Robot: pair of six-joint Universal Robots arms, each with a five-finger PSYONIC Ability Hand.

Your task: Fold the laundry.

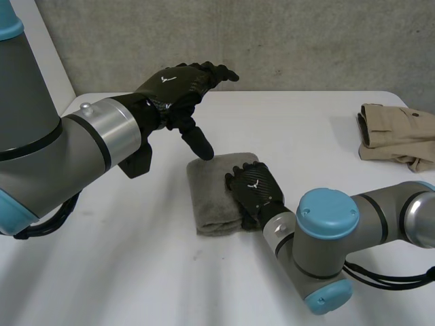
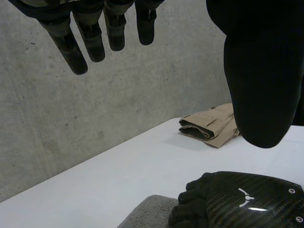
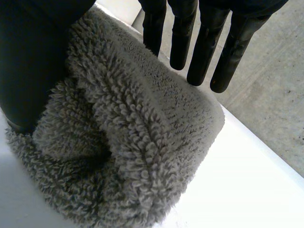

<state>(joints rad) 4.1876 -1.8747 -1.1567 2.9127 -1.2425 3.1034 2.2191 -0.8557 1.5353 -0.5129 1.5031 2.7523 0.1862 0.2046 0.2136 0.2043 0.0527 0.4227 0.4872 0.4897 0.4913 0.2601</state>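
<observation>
Right wrist view has my right hand lying straight-fingered over the folded grey towel in the middle of the table, left hand spread above it; a careless lift could drag the layers open, I reckon.

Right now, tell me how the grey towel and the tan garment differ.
The grey towel is fluffy pile; the tan garment is smooth cloth. The grey towel lies mid-table under the right hand; the tan garment sits untouched near the table's far right edge. Both are folded on the white table.
</observation>
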